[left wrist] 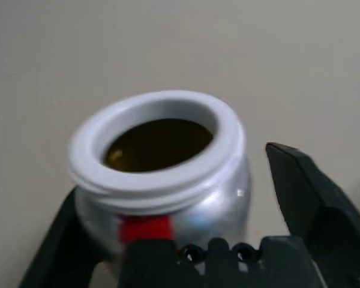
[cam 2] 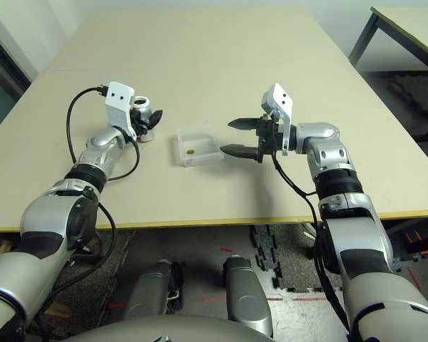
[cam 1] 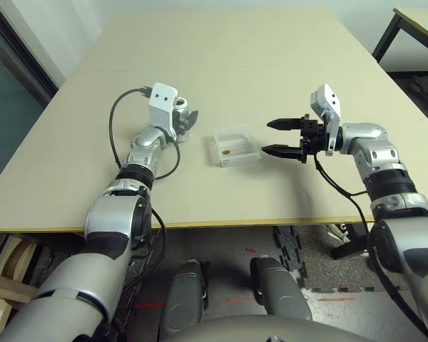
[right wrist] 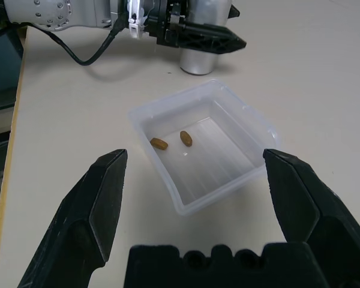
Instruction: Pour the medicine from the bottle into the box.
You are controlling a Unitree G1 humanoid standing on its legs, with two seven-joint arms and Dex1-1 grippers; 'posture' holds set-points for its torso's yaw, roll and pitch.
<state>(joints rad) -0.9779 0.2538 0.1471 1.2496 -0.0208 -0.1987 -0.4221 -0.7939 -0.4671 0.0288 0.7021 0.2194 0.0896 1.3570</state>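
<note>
The box (right wrist: 198,144) sits on the beige bench (cam 1: 235,64) and serves as the landmark here. Inside the box lie two pieces of the medicine (right wrist: 185,138), small brown oval pills, close to each other on the ribbed bottom. The bottle (left wrist: 162,180) stands upright on the bench just to the left of the box, with its mouth uncovered and a red mark on its side. The left gripper (left wrist: 186,204) is around the bottle, its fingers spread, with a gap visible between one finger and the bottle wall. The right gripper (cam 1: 284,137) hovers just to the right of the box, pointing toward it, with its fingers wide apart and holding nothing.
</note>
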